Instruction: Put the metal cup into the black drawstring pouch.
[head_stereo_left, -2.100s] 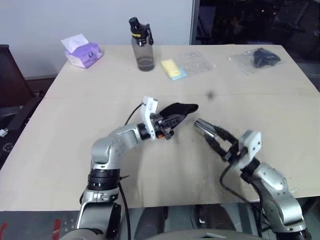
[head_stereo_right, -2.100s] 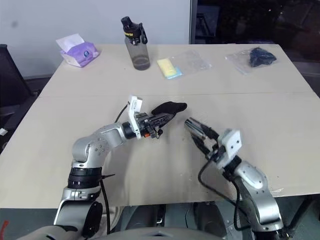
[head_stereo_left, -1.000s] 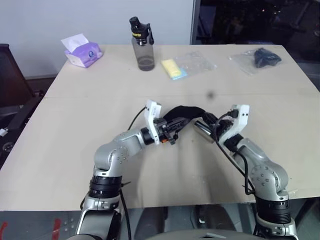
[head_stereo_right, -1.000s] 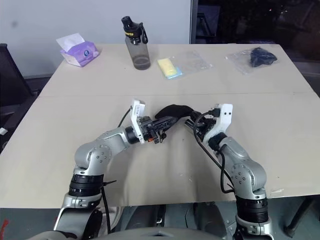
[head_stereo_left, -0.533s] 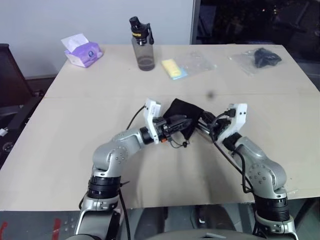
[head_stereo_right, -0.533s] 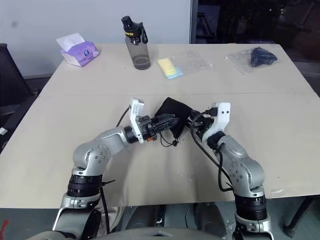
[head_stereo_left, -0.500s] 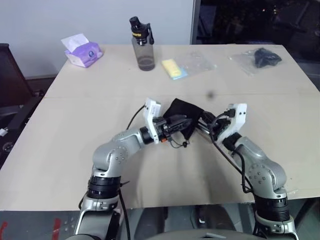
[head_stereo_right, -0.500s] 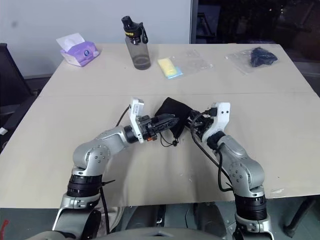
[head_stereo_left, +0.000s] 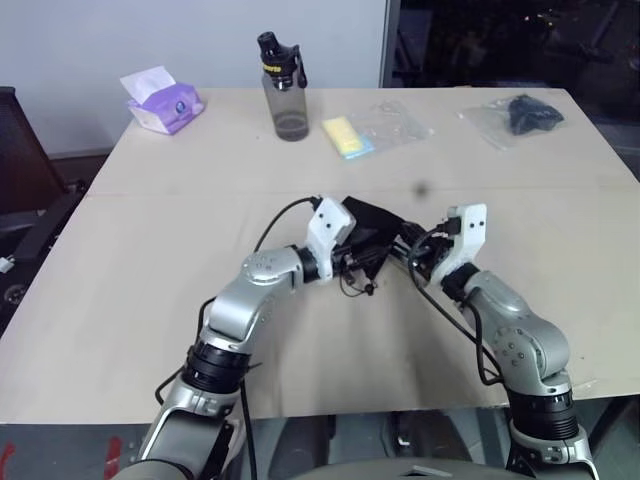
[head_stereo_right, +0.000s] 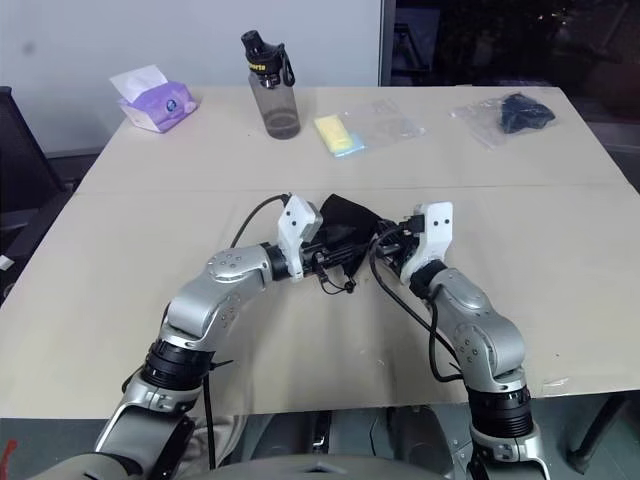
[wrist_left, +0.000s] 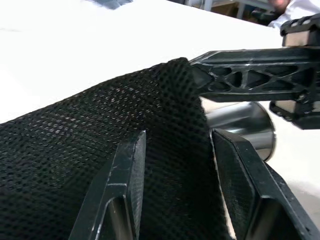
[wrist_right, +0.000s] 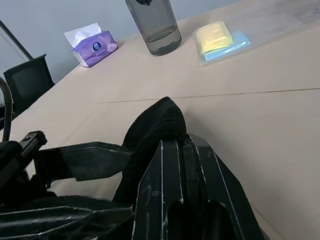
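Far left on the table (head_stereo_left: 150, 300), back corner: purple tissue pack (head_stereo_left: 160, 100). Next along the back edge: grey bottle (head_stereo_left: 285, 90) with black cap, yellow sponge in plastic (head_stereo_left: 350, 137), then a dark item in a clear bag (head_stereo_left: 520, 115) at the far right.

Mid-table, both arms meet at the black drawstring pouch (head_stereo_left: 368, 225). Left gripper (wrist_left: 177, 165) is spread, mesh fabric lying between and over its two fingers; head views hide this, left wrist view shows it. The same wrist view shows the metal cup (wrist_left: 245, 131) lying on its side just beside the pouch edge, under a finger of the right gripper (wrist_right: 175, 155); in the left head view part of the cup shows. Pouch cords (head_stereo_left: 355, 285) dangle below the left gripper.

Right gripper fingers are pressed together, tips against a raised fold of the pouch, seen in the right wrist view. Whether fabric is pinched, can't tell.
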